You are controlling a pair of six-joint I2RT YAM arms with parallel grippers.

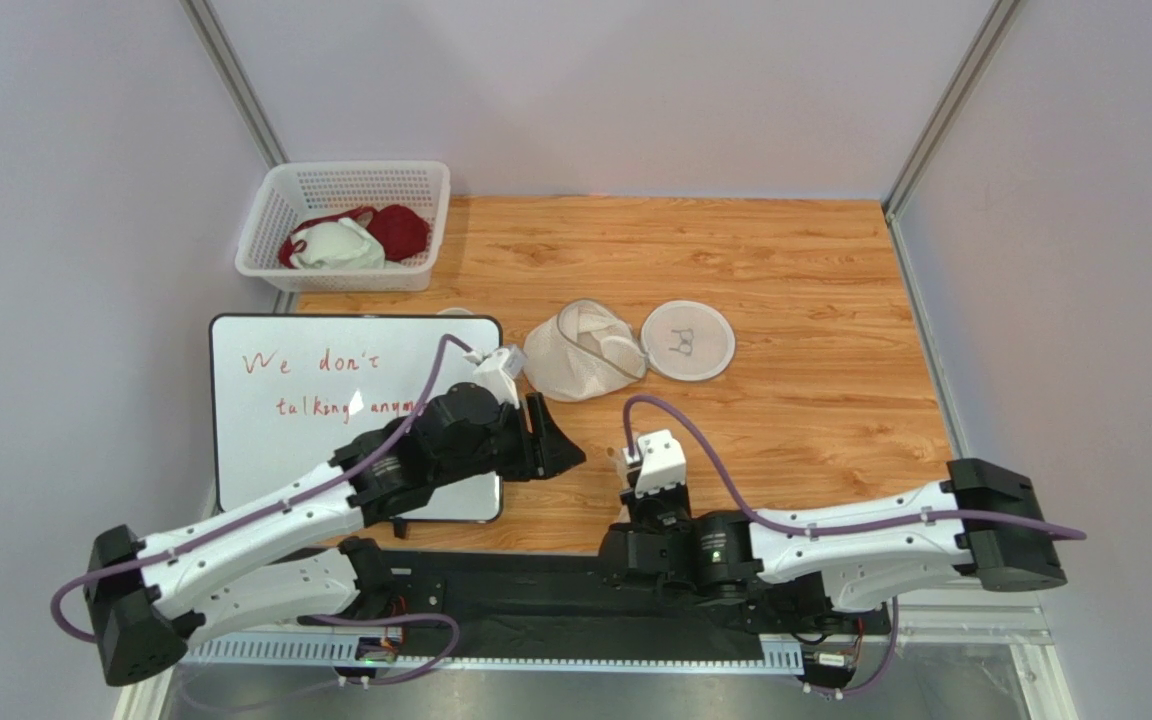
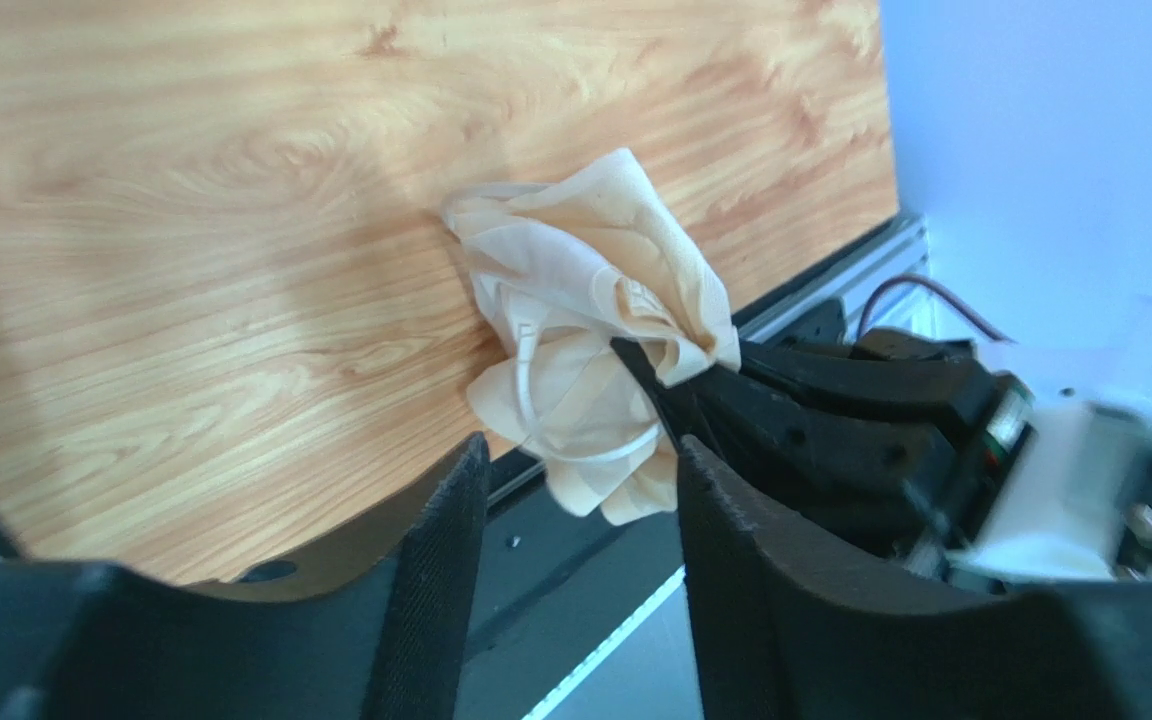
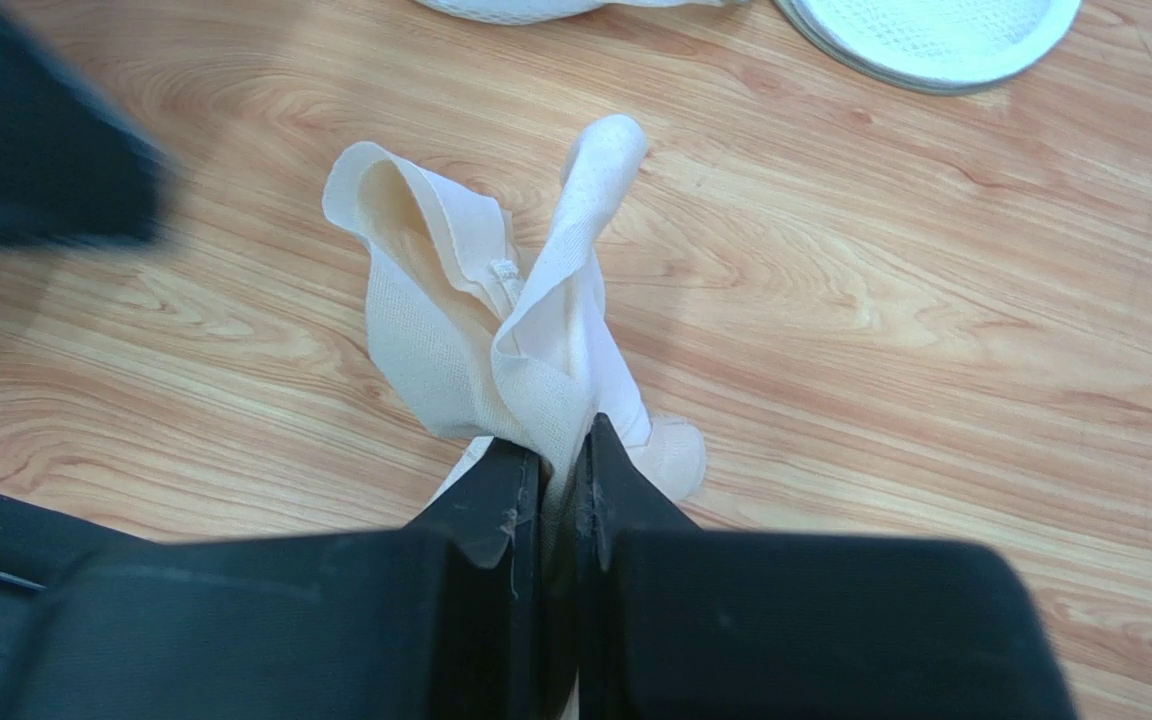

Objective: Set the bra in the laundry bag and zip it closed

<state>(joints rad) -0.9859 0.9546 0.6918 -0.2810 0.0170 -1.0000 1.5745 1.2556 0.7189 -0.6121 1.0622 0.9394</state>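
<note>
The right gripper [image 3: 552, 450] is pinched fully closed on a thin fold of the soft pale beige padded bra [image 3: 507, 330]. The rest of the garment is bunched in front of its fingers, low over the wood-grain table [image 1: 808, 300], with a strap loop hanging loose. The left gripper [image 2: 579, 458] has its fingers well apart and holds nothing. It faces the bundle from about 9 o'clock.

In the overhead view the round off-white mesh laundry bag [image 1: 585, 353] lies unzipped between 11 and 12 o'clock from the held bra. One domed half gapes, and the flat half with the small black drawing is folded out at its 3 o'clock.

The grip looks slight, so the fabric could slip free on the way over. The loose strap could drape over the rim and later foul the zipper. The light bag may skid or collapse unless the left gripper steadies its mouth. The two grippers are close enough to collide.
</note>
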